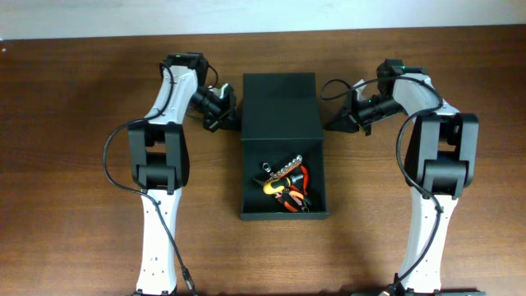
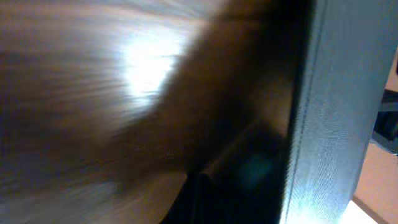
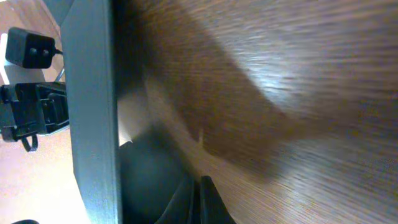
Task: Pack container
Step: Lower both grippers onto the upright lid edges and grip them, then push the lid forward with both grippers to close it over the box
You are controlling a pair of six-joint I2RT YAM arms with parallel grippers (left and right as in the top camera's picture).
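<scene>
Matte black square rigid container (image 1: pixel 279 99). Dark brown streaky wood-grain surface (image 1: pixel 66 189). Orange-and-black hand tools (image 1: pixel 288 187), one yellow patch, silvery metal bits.

A wooden table (image 1: pixel 74 205) fills the overhead view. Along the table's far edge runs a pale strip (image 1: pixel 246 16). Near the table's middle lie hand tools (image 1: pixel 283 182) with orange and red handles. Past the box's lid, the right wrist view shows the black left gripper (image 3: pixel 28 46).

White tubular links and bulky black joints form the left arm (image 1: pixel 160 164) and right arm (image 1: pixel 444 156); a thin black cable (image 1: pixel 105 160) loops beside each, and the left gripper (image 1: pixel 223 115) and right gripper (image 1: pixel 337 122) are black
</scene>
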